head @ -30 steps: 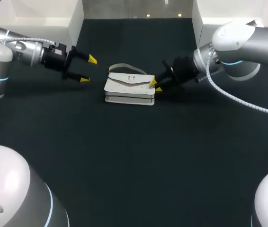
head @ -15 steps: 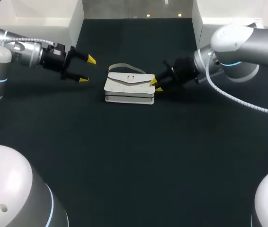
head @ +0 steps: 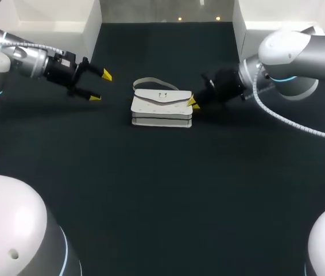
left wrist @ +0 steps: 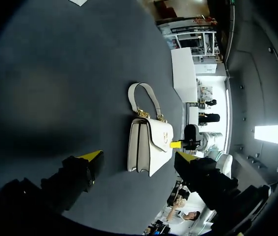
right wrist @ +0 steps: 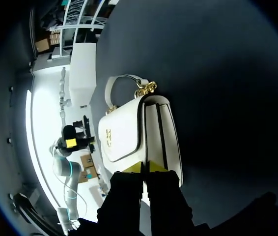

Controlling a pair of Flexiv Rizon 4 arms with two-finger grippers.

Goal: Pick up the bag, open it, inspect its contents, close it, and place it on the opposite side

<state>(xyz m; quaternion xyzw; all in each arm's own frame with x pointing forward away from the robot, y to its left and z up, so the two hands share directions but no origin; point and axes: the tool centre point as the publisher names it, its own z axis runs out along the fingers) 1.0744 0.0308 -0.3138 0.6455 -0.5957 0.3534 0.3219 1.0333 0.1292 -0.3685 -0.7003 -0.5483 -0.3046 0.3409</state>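
Bag (head: 161, 108) lies L-R, handle (head: 149, 79) far; R end effector (head: 193, 103) clamps it, L end effector (head: 97, 86) apart.

Before me lay a dark desk (head: 162, 190). A white box (head: 42, 20) stood at its far left corner, another box (head: 269, 23) at the far right.

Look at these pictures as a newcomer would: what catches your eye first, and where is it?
A white handbag stands out at the middle of the dark table, flap closed, with its handle lying flat behind it. The right gripper is at the bag's right end, its yellow tips close together against the edge. The left gripper is open, off to the bag's left and clear of it.
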